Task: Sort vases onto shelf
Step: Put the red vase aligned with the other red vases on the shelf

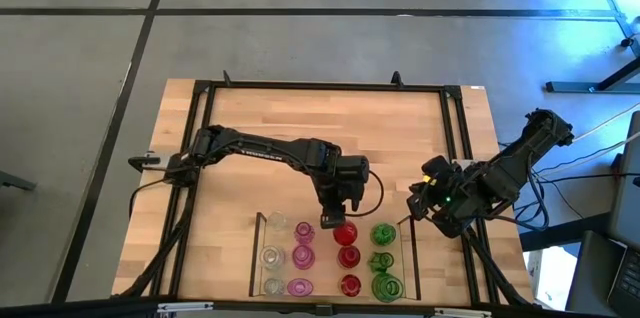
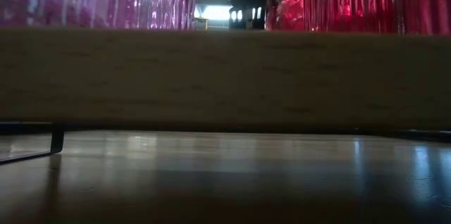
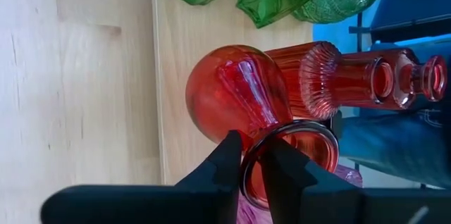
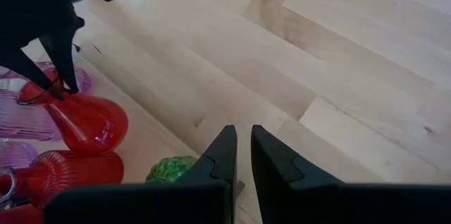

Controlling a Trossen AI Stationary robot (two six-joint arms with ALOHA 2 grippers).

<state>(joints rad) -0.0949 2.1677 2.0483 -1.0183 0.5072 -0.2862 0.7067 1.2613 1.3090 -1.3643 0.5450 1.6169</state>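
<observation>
Twelve vases fill the shelf; left end effector grips one rim.

The left gripper reaches out near the table's middle with fingers pinched, while the right gripper waits at three o'clock, fingers almost together.

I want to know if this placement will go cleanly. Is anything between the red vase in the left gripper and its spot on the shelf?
Nothing visible is. The left gripper pinches the rim of the round red vase, already in the shelf's red column, behind the other red vases.
</observation>
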